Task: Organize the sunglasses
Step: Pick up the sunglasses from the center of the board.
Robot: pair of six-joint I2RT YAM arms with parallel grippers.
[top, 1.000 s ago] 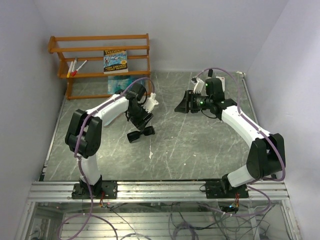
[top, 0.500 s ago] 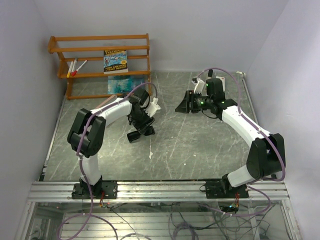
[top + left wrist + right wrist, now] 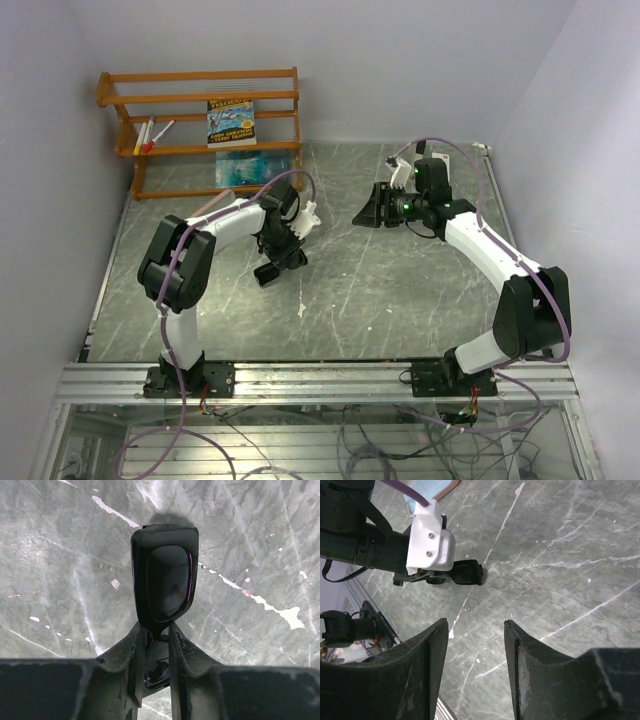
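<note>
Left arm [image 3: 215, 222]: elbow raised, forearm reaching right and away from its base towards the table's middle, wrist bent down.
Left gripper [image 3: 282, 250]: pointing down at the table [image 3: 400, 300]. Its fingers [image 3: 182, 652] are drawn close together and clamp the bridge of a pair of sunglasses [image 3: 167, 577].
Sunglasses: black frame, dark lenses, folded. From the left wrist view one lens faces up, sticking out past the fingertips. They sit left of the table's centre, low at the surface with a shadow just under the far end. Whether they touch the table I cannot tell. From the right wrist view they show as a small dark shape [image 3: 467, 573] beside the left arm's white wrist block.
Right arm [image 3: 480, 250]: stretched from its base up the right side, forearm turned left, wrist held above the surface.
Right gripper [image 3: 368, 212]: aimed left towards the sunglasses, well apart from them. Fingers [image 3: 420, 665] partly open, nothing between them.
Rack [image 3: 200, 100]: wooden, three tiers, at the far left corner.
- Middle tier: a book [image 3: 231, 122] standing cover outward, and pens [image 3: 150, 133] leaning at the left end.
- Bottom tier: a blue booklet [image 3: 245, 165], lying flat.
</note>
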